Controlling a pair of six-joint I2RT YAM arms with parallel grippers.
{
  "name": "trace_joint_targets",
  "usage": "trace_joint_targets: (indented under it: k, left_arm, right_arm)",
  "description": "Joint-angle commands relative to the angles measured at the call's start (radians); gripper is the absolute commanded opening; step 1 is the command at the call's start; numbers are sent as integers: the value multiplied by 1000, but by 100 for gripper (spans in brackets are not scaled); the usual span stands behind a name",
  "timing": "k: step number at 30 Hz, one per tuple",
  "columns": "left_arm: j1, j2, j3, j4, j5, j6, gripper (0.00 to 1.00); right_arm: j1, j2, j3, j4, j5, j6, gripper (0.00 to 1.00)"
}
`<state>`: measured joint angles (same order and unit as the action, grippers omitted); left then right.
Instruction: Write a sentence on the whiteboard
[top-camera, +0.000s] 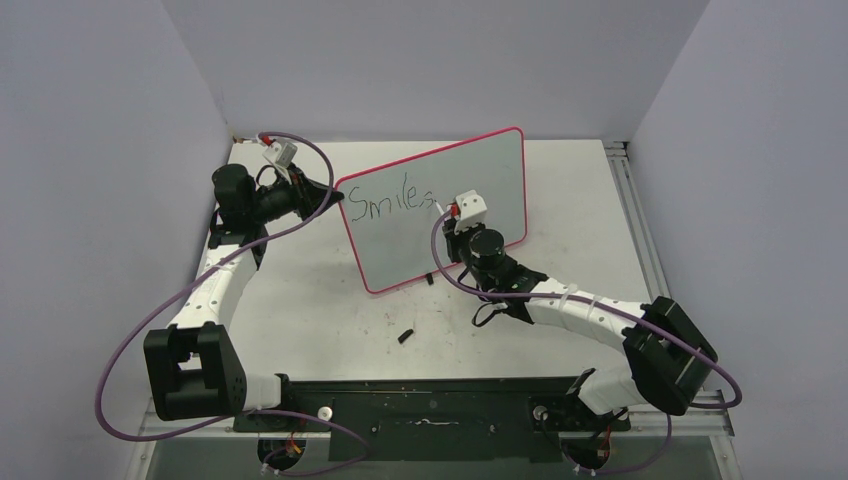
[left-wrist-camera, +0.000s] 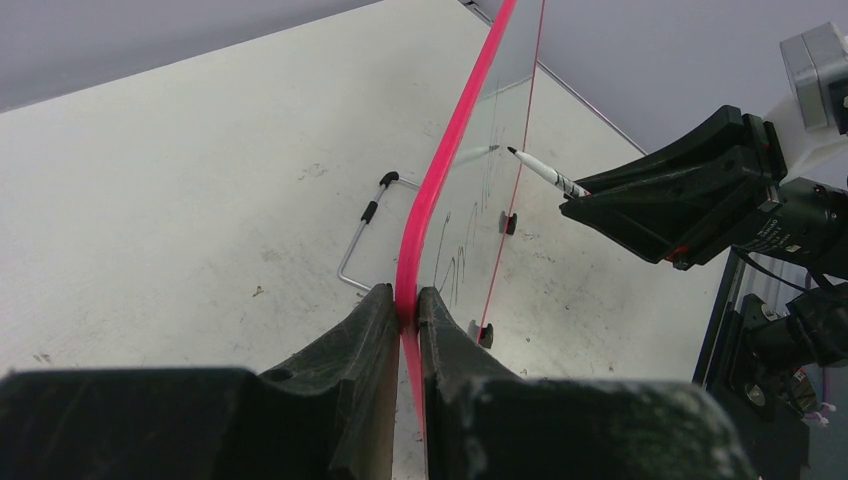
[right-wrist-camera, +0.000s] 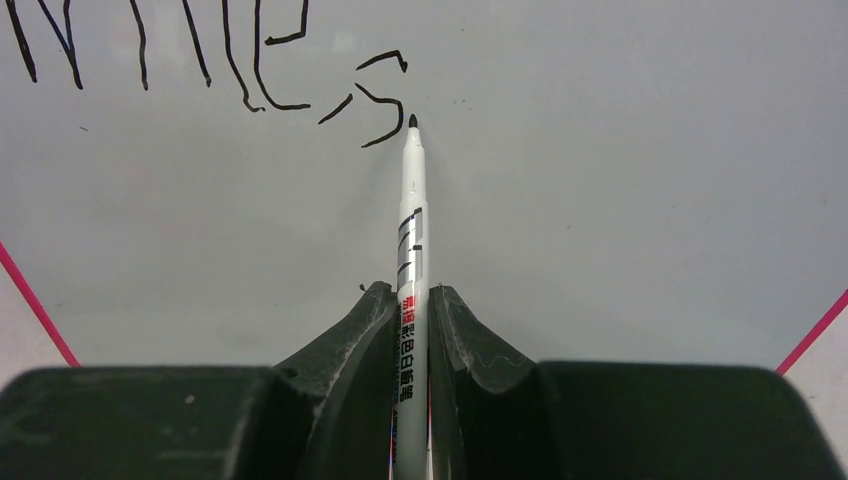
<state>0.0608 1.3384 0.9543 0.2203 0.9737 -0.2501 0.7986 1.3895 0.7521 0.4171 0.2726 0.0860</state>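
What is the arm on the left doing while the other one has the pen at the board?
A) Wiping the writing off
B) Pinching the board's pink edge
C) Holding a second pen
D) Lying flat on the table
B: the left gripper is shut on the pink rim of the whiteboard, while the right gripper holds the marker with its tip at the board's face.

The large rectangular whiteboard (top-camera: 420, 250), pink-red rimmed, is showing a glossy, smooth pale grey face. The white counter (top-camera: 330, 320) is looking matt and scuffed. The slim white plastic marker (right-wrist-camera: 411, 230) is gleaming between the right end effector's (right-wrist-camera: 410, 300) rough matt black fingers (right-wrist-camera: 350, 340).
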Motion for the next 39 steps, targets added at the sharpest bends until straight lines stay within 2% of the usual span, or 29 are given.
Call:
trace_joint_targets:
  k: [1, 13, 23, 39]
  left_arm:
    - [3, -29, -1, 13, 13, 15, 0]
    - [2, -31, -2, 13, 12, 15, 0]
    - [3, -31, -2, 13, 12, 15, 0]
    - [3, -32, -2, 13, 11, 15, 0]
  right_arm:
    - [-6, 12, 49, 68, -2, -12, 5]
    - [-16, 41, 62, 67, -6, -13, 5]
    - [-32, 29, 57, 49, 75, 14, 5]
    - [-39, -33, 34, 58, 28, 1, 5]
